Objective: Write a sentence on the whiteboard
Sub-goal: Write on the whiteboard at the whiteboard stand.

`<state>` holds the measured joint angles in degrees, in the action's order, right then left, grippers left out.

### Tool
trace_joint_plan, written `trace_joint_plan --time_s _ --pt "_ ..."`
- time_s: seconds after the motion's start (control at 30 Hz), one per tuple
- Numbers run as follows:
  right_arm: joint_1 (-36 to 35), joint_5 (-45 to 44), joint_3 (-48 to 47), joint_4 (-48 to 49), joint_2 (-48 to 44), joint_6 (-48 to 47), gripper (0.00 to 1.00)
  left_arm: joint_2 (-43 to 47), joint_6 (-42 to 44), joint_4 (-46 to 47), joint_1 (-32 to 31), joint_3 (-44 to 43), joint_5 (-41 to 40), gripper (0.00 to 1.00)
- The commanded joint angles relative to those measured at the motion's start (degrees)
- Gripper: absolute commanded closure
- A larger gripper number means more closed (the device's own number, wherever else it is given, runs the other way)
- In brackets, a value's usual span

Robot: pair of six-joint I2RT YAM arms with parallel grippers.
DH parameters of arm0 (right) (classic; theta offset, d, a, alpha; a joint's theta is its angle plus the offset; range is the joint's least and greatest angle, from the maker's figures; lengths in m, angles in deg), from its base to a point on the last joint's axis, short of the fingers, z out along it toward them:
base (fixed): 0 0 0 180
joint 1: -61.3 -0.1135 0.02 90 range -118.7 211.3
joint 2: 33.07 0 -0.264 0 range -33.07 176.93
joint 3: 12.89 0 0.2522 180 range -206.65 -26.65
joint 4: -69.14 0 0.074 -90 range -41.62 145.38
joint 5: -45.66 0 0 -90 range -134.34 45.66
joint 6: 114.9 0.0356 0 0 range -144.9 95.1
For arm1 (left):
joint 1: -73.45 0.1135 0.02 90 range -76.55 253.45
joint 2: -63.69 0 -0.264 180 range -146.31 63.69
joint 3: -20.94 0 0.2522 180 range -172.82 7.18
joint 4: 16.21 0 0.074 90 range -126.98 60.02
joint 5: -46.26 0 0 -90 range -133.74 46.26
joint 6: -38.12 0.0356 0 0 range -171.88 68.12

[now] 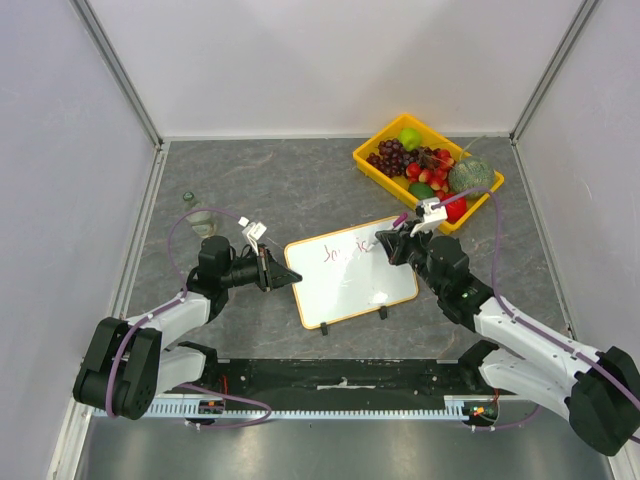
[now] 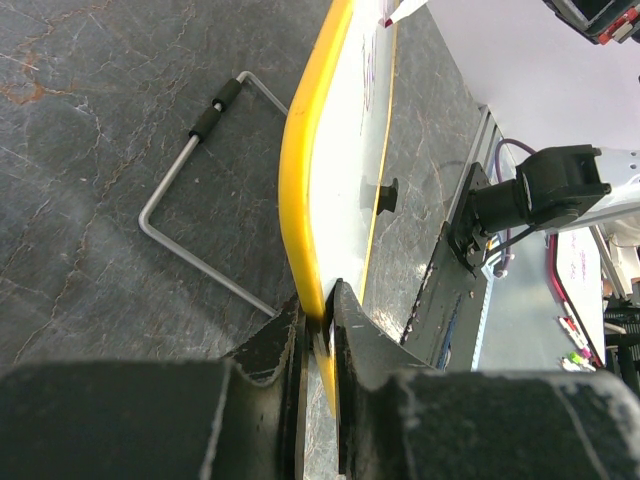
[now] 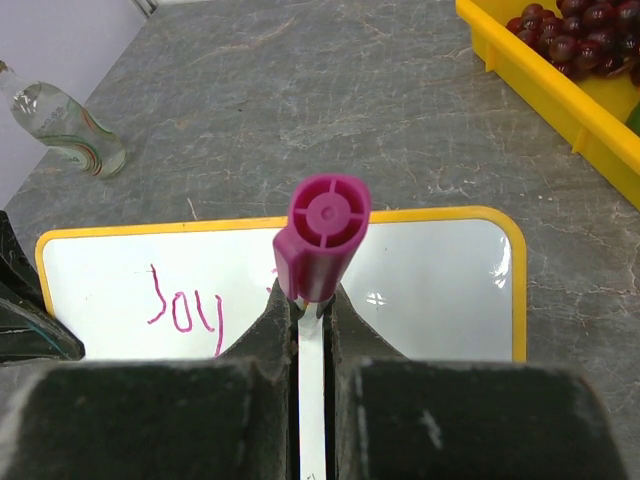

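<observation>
Top view: a grey, marbled stone-look tabletop [image 1: 280,180] sits inside pale lilac walls with metal corner posts. Just right of centre lies one small glossy whiteboard [image 1: 350,288] with rounded corners, a thin yellow-orange frame and two black feet at its 6 o'clock edge. The pinkish-red handwritten sentence [image 1: 345,250] begins "Joy"; the next strokes are too small to read. From 7 o'clock the black left gripper [image 1: 285,275] pinches the board's 9 o'clock edge. From 5 o'clock the right gripper [image 1: 392,243] holds one white marker with a magenta end [image 1: 402,220] at the board's 1 o'clock corner. One clear glass bottle [image 1: 200,215] lies at 9 o'clock. One yellow plastic tray [image 1: 375,170] of fruit sits at 1 o'clock. Left wrist view: the left gripper [image 2: 320,330] is pressed onto the whiteboard frame [image 2: 300,180], seen edge-on. One bent metal wire stand with a black sleeve [image 2: 200,240] shows at 9 o'clock. Right wrist view: the right gripper [image 3: 312,310] is pressed together on the marker [image 3: 325,230]. "Joy" [image 3: 185,305] reads clearly on the whiteboard [image 3: 430,300]. The bottle [image 3: 65,130] is at 10 o'clock and the tray [image 3: 560,90] at 1 o'clock.
</observation>
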<state>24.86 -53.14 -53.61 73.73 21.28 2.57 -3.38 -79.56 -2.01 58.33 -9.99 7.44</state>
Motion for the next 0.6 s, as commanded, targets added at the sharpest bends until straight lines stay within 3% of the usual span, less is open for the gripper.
trace_joint_plan --time_s 0.0,0.37,0.57 --pt "0.32 0.71 1.29 0.72 -0.56 -0.13 1.0 0.89 1.67 1.65 0.08 0.29 -0.82 0.98" --pt "0.41 2.91 -0.02 4.24 1.46 3.03 1.0 0.97 1.58 1.65 0.08 0.29 -0.9 0.98" --pt "0.59 3.87 -0.81 2.66 -3.01 4.96 1.0 0.89 1.58 1.65 0.08 0.29 -0.9 0.98"
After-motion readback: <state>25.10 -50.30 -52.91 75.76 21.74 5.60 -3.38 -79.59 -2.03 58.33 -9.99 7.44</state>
